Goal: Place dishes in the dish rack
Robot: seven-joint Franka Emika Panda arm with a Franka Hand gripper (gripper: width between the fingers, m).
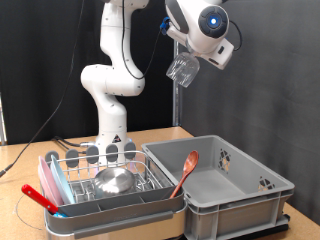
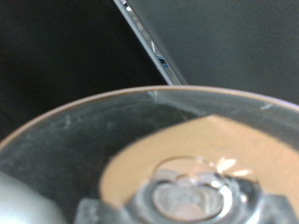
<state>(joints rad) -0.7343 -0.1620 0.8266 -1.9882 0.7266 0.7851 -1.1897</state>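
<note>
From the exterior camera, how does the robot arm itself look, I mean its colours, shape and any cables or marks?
The arm is glossy white, built of thick rounded segments with darker seams at the joints, standing on a white column base. Near the wrist a round blue light glows on a dark grey ring. A black cable hangs behind the arm. The gripper end looks white; its fingers are too small to describe. No lettering is readable.

A clear glass (image 1: 183,68) hangs against black, above a silver steel bowl (image 1: 114,180), grey bin (image 1: 225,190), orange-red spoon (image 1: 185,172) and dish rack (image 1: 100,180) holding a pink plate.
</note>
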